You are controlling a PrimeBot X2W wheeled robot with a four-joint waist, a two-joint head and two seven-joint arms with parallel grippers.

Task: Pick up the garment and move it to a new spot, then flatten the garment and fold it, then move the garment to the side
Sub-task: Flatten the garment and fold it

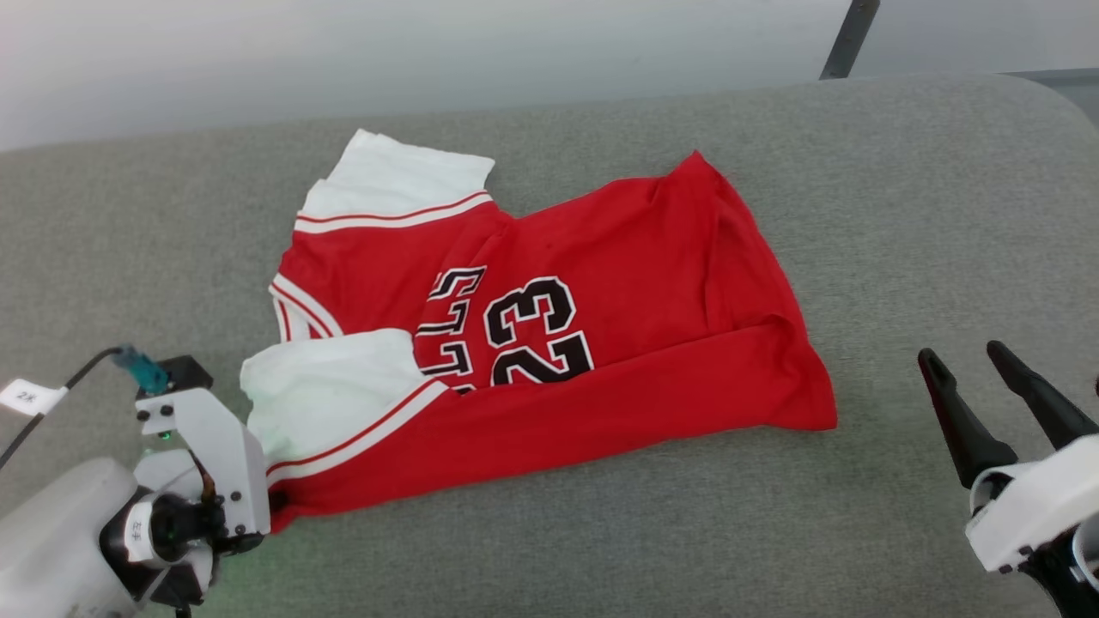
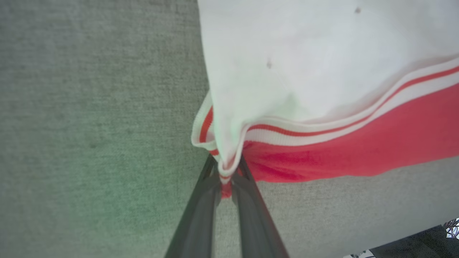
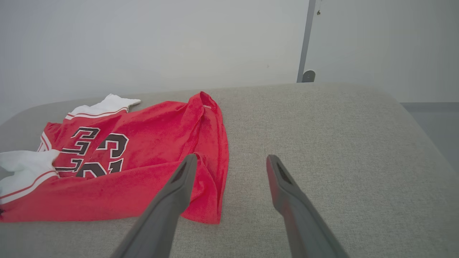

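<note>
The shirt [image 1: 601,343] lies rumpled at the centre of the grey cushion [image 1: 859,215], its near edge doubled over the lettering, resting on the fabric and not in any container. The left gripper [image 2: 226,179] is clamped on the corner at the shirt's 7 o'clock, while the right gripper [image 1: 962,354] stands empty with fingers apart at its 4 o'clock. Judged status: the pick-up is at the grasp stage; lifting, relocating, flattening, folding and moving aside remain.

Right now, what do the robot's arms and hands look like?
The left gripper and right gripper each have two long, dark, tapering fingers on white wrist housings. By the left wrist runs a black cable with a teal plug and a white paper tag.
</note>
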